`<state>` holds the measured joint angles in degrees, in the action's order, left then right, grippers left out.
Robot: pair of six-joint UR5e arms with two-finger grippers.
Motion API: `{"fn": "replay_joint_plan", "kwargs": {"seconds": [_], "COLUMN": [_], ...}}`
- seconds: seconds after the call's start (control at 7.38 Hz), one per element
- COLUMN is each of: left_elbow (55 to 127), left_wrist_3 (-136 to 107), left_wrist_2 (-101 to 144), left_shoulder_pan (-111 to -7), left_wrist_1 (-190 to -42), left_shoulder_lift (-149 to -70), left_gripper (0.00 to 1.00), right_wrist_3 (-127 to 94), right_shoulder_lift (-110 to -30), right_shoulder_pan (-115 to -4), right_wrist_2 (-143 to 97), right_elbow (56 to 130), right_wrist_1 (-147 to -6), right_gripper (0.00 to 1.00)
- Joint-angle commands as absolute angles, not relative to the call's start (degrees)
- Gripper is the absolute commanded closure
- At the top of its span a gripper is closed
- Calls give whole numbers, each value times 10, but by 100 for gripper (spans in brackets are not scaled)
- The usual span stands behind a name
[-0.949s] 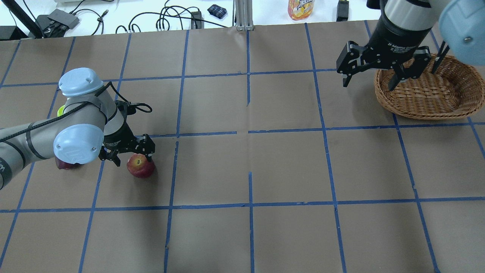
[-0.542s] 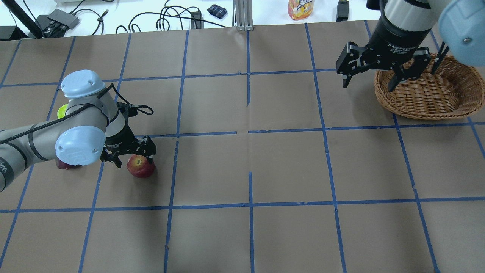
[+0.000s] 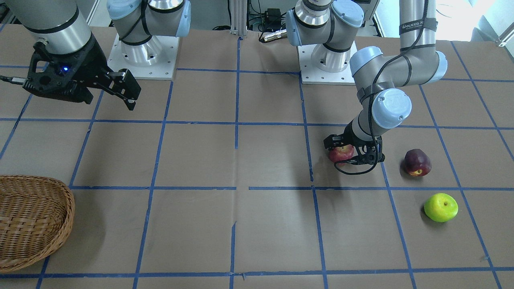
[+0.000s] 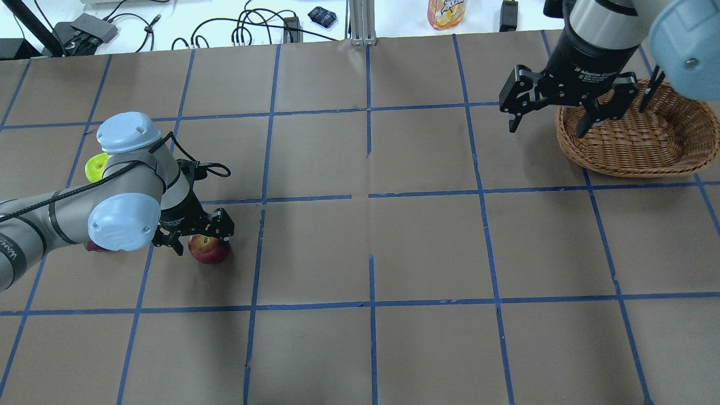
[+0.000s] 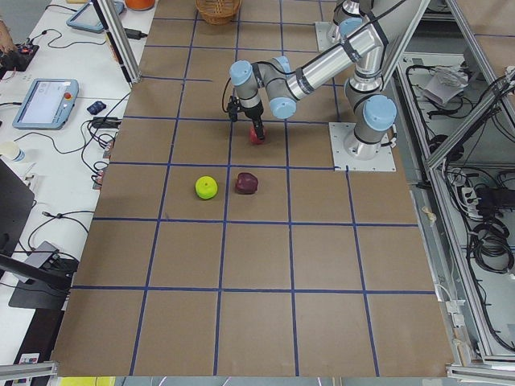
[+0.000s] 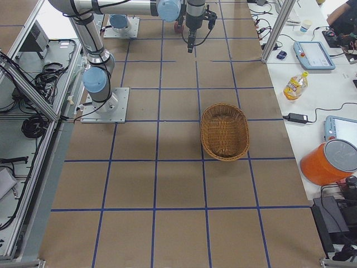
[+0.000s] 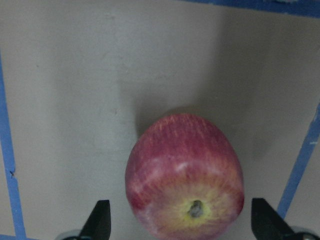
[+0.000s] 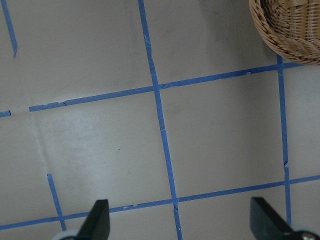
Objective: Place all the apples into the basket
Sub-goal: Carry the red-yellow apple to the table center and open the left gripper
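Observation:
The red apple [image 4: 209, 250] sits on the table left of centre, and it shows large in the left wrist view [image 7: 184, 175]. My left gripper [image 4: 203, 243] is open and low over it, a fingertip [image 7: 100, 225] on each side, not touching. The maroon apple [image 3: 417, 162] and the green apple [image 3: 440, 207] lie on the table beyond my left arm, apart from each other. The wicker basket [image 4: 635, 140] stands at the far right with nothing in it. My right gripper [image 4: 547, 128] is open and empty, raised above the basket's left rim.
Blue tape lines grid the brown table. Cables, a juice bottle [image 4: 446, 12] and small devices lie on the white bench past the far edge. My left forearm [image 4: 56, 216] hides most of the maroon apple in the overhead view.
My left gripper has moved a little right and lower, so its open fingers now flank the red apple. The right arm has barely moved.

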<state>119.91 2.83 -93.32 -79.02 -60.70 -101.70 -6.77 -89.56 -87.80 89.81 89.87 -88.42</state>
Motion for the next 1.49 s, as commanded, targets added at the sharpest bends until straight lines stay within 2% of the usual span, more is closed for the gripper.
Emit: {"fn": "replay_joint_plan", "kwargs": {"seconds": [0.0, 0.14, 0.41, 0.68, 1.08, 1.36], "left_elbow": [1191, 1183, 1139, 1073, 1012, 987], "left_wrist_3": [29, 8, -36, -170, -342, -413], "left_wrist_2": [-933, -923, -883, -787, -801, -805], "left_shoulder_pan": [-790, -790, -801, -895, -1038, -1083], "left_wrist_1": [-554, -559, -600, -616, -515, -408], "left_shoulder_lift": [-1027, -1024, -1000, -1018, -1118, -1174], "left_gripper": [70, 100, 100, 100, 100, 100], "right_wrist_3": [-68, -68, -68, -72, -69, -68], "right_shoulder_lift": [-896, -896, -896, -895, -894, -892], "right_shoulder_pan": [-878, -878, -878, -877, -875, -866], "right_wrist_2": [900, 901, 899, 898, 896, 899], "right_elbow": [899, 899, 899, 898, 898, 899], "right_wrist_1": [-884, -884, -885, -885, -886, -896], "right_gripper": [0, 0, 0, 0, 0, 0]}}
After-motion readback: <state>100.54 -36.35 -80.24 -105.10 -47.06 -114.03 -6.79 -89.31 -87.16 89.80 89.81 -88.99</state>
